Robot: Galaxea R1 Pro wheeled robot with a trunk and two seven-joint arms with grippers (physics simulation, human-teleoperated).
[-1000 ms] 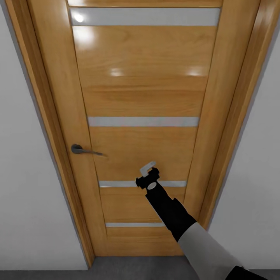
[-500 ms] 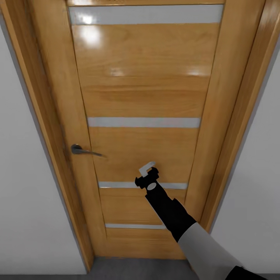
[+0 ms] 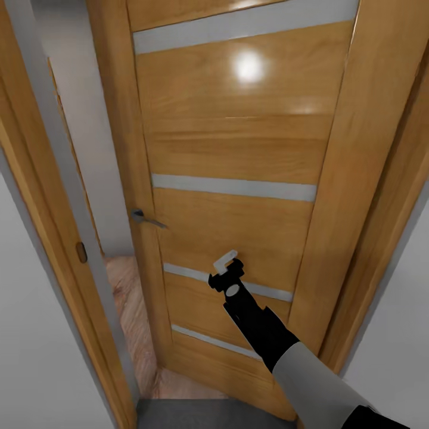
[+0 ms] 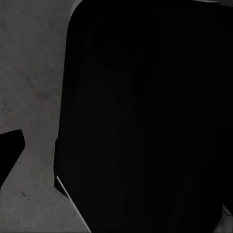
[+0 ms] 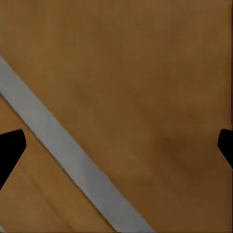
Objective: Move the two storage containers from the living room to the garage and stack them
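Right tool [image 3: 227, 266] is up against the wooden door [image 3: 238, 155], low and centre in the head view, its dark fingers spread and holding nothing; the right wrist view shows both dark fingertips [image 5: 10, 148] wide apart with bare door panel and a grey strip [image 5: 68, 155] between them. Outward from the tool, the door handle [image 3: 146, 218] sits up and to the left. Left again is the gap that counts: the door stands ajar, with light wood flooring [image 3: 128, 310] showing through the opening at lower left, beside the door frame [image 3: 56, 238]. The way through lies left of the tool, so the push looks like it needs to swing the panel further from that side. Left tool: its wrist view is mostly dark and I cannot tell its state. No red bins in sight here.
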